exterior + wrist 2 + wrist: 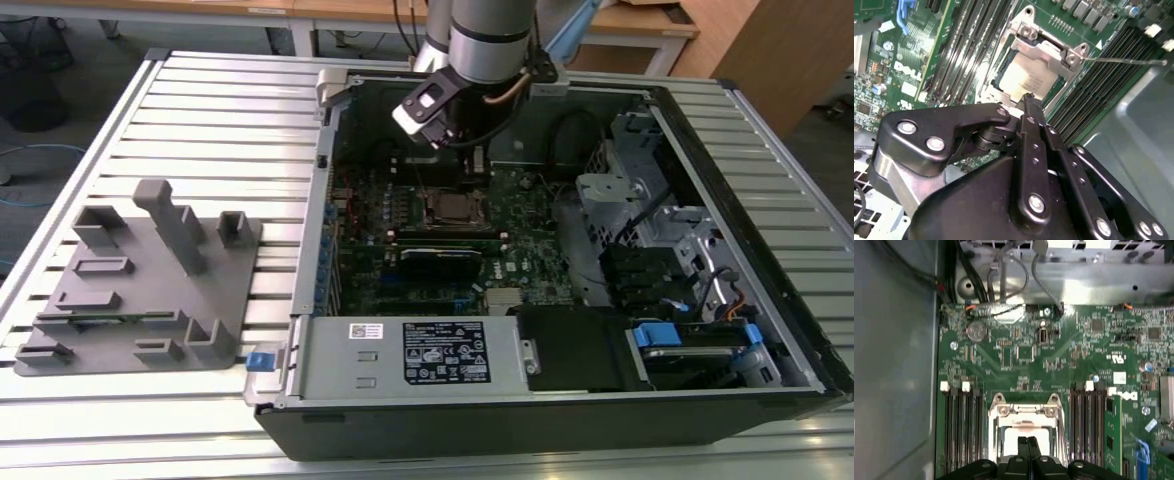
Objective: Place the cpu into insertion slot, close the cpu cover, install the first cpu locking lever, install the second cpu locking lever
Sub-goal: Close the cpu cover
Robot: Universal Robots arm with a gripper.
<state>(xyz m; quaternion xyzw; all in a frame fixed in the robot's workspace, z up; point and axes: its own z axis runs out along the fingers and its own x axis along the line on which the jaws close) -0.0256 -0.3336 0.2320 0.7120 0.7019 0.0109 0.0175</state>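
In the exterior view my arm [487,40] reaches down into the open computer case over the insertion slot [451,207] on the green board. The cpu [1021,80] [1021,431] lies in the slot, its pale metal top showing through the cut-out of the cpu cover [1054,50] [1021,411], which lies down over it. A thin metal locking lever [1124,61] sticks out sideways from the socket, over the memory slots. My gripper [1029,98] [1027,441] is shut with nothing between its fingers, its tips just above the near edge of the cpu.
Memory slots [961,425] [1089,420] flank the socket. A black graphics card [441,262] and a power supply box [414,355] lie nearer the case front, and a drive cage [641,200] stands at the exterior view's right. A grey fixture tray [134,280] sits outside on the slatted table.
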